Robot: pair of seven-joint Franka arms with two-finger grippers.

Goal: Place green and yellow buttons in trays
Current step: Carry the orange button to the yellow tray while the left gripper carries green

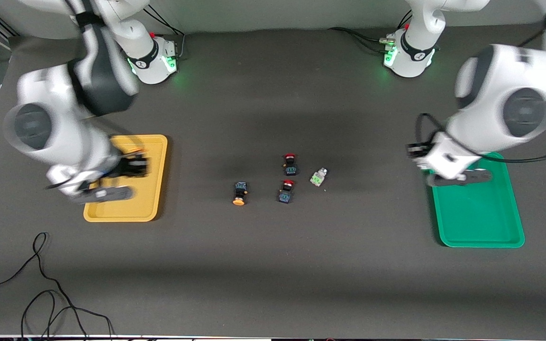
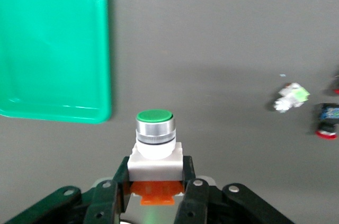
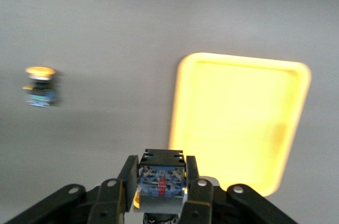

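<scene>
Nearest the camera: yellow-capped button [image 1: 240, 193] lies on its side on the tabletop [image 1: 273, 284], mid-table; I see it too from my right wrist [image 3: 39, 87].
Red-capped pair: two red-capped switches [image 1: 291, 164] [image 1: 286, 191] beside it, toward my left arm's end.
Pale button: grey-white button [image 1: 318, 176] with a green mark, just beside the red pair [image 2: 290, 98].
Right hand: my right hand [image 3: 161, 192] is over the yellow tray [image 1: 152, 189], closed on a dark blue-bodied button [image 3: 161, 180].
Left hand: my left hand [image 2: 155, 192] is just beside the green tray [image 1: 484, 222] at its farther corner, gripping a green-capped button [image 2: 155, 134] by its white body.
Trays: yellow at my right arm's end, green at my left arm's end.
</scene>
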